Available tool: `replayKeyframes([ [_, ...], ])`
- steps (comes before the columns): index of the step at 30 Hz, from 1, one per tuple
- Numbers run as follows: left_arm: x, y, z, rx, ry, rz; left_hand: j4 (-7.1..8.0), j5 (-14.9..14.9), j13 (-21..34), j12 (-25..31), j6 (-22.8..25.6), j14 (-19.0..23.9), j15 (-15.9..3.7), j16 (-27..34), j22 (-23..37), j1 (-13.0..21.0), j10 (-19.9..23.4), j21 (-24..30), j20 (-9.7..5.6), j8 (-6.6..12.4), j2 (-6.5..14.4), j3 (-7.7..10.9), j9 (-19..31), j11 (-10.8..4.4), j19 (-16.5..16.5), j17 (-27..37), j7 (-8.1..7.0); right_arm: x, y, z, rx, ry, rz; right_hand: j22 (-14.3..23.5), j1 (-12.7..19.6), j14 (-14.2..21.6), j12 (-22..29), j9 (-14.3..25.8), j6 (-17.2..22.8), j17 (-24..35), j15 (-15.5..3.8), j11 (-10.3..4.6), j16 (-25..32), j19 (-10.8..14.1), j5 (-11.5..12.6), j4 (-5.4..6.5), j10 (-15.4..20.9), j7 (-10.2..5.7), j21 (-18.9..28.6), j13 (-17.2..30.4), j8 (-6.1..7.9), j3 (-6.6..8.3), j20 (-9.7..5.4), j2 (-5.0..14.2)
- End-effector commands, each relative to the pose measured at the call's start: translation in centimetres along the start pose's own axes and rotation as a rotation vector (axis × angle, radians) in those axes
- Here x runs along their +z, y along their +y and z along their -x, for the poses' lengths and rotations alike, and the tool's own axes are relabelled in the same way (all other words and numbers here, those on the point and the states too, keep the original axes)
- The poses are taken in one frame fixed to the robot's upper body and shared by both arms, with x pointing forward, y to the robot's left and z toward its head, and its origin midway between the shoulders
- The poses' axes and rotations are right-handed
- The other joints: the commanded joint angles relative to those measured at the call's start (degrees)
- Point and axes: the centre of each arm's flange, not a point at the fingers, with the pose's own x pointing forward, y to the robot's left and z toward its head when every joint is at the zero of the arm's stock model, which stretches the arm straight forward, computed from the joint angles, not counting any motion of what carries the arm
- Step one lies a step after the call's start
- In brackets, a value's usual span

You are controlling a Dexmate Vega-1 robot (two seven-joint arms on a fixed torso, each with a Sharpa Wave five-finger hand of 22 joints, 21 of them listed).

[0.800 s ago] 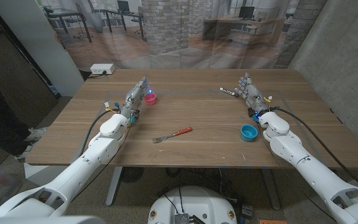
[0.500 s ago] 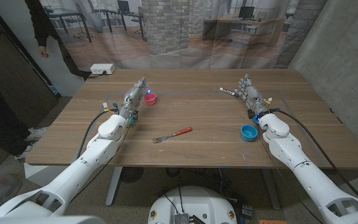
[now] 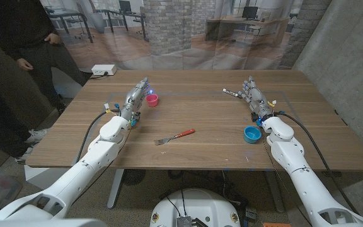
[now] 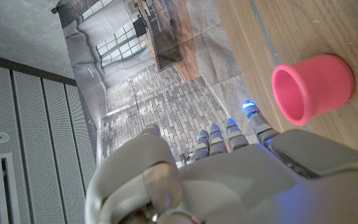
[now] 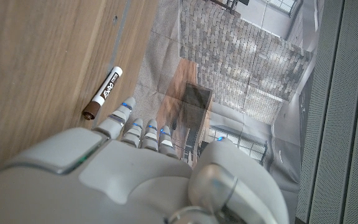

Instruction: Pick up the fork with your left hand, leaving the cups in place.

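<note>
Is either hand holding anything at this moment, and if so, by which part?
Nothing is held. The left hand is beside the pink cup, the right hand near the marker, fingers extended. The fork lies untouched mid-table.

This looks like a robot test space set up inside an office or lab building: a plain wooden table (image 3: 188,120) stands against a printed backdrop (image 3: 188,38) showing an open-plan office with desks, monitors and a brick column. A bare concrete wall (image 3: 345,57) closes the robot's right side, a grey panelled wall (image 4: 23,124) appears in the left wrist view, and a white power strip (image 3: 104,69) sits on the table's far left corner. A person in dark clothing (image 3: 24,38) stands beyond the table on the left, and exposed cables (image 3: 96,126) run along the robot's arms.
</note>
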Motion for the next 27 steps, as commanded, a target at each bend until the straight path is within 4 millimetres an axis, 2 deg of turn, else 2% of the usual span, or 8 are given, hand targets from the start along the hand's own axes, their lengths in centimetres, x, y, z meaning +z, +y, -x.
replayKeyframes([
  [1, 0.9, 0.0, 0.0, 0.031, 0.008, -0.106, -1.19, -0.4, 0.3, -0.2, -0.2, 1.1, 0.65, 0.1, 0.2, 0.5, 1.0, -0.3, 1.41, 0.27, -1.8, -0.26, 0.0, 0.07, 0.1, 0.1, 0.3, -0.9, -0.5, 0.5, -0.012, 0.017, -0.01, 0.1, 0.6, -0.4, -0.1, 0.2, 0.2, 0.1, 0.1, 0.6, 0.2, 0.5, 0.2, 0.12, 0.0, 0.33, 0.2, 0.3, -0.18, -0.02, 0.02, -0.09],
  [8, 2.1, -0.4, -0.2, 0.032, -0.014, -0.163, -2.64, -0.4, 0.4, 0.2, 1.2, 2.7, 0.45, 0.5, 0.2, 1.3, 2.9, -0.6, 1.63, 0.82, -3.6, -0.66, 0.0, -0.2, 0.4, 0.2, 0.76, -0.9, -0.8, 0.4, -0.013, 0.015, -0.012, 0.1, 0.6, -0.3, -0.2, 0.2, 0.3, 0.1, 0.08, 0.73, 0.2, 0.5, 0.2, 0.0, 0.2, 0.4, 0.2, 0.3, -0.32, -0.04, 0.03, -0.17],
  [21, 3.7, -0.9, -0.5, 0.01, -0.049, -0.262, -4.5, -0.1, 0.6, 0.8, 3.6, 5.4, -0.47, 1.2, 0.3, 2.6, 5.5, -0.8, 1.82, 1.43, -5.4, -1.01, 0.1, -0.96, 1.2, 0.4, 1.37, -1.1, -1.2, 0.6, -0.017, 0.012, -0.017, 0.1, 0.8, -0.3, -0.3, 0.2, 0.5, 0.0, 0.23, 0.76, 0.2, 0.3, 0.1, -0.22, 0.5, 0.55, 0.2, 0.3, -0.59, -0.05, 0.13, -0.26],
  [23, 4.0, -1.0, -0.5, 0.008, -0.056, -0.282, -5.02, -0.1, 0.7, 1.0, 4.0, 5.8, -0.96, 1.3, 0.3, 3.0, 6.2, -0.9, 1.26, 1.51, -6.0, -1.13, 0.1, -1.56, 1.5, 0.4, 1.0, -1.2, -1.2, 0.6, -0.017, 0.013, -0.019, 0.1, 0.8, -0.3, -0.3, 0.2, 0.6, 0.0, 0.22, 0.84, 0.2, 0.3, 0.1, -0.25, 0.5, 0.56, 0.2, 0.3, -0.61, -0.05, 0.12, -0.28],
  [27, 4.6, -1.1, -0.5, 0.004, -0.071, -0.31, -5.61, 0.0, 0.7, 1.0, 4.9, 6.5, -1.23, 1.4, 0.3, 3.5, 6.6, -0.9, 1.35, 1.75, -6.6, -1.23, 0.1, -1.6, 1.8, 0.5, 1.28, -1.2, -1.2, 0.7, -0.019, 0.011, -0.021, 0.1, 0.9, -0.3, -0.4, 0.2, 0.7, 0.0, 0.26, 0.75, 0.2, 0.3, 0.1, -0.29, 0.6, 0.6, 0.2, 0.3, -0.65, -0.06, 0.14, -0.31],
])
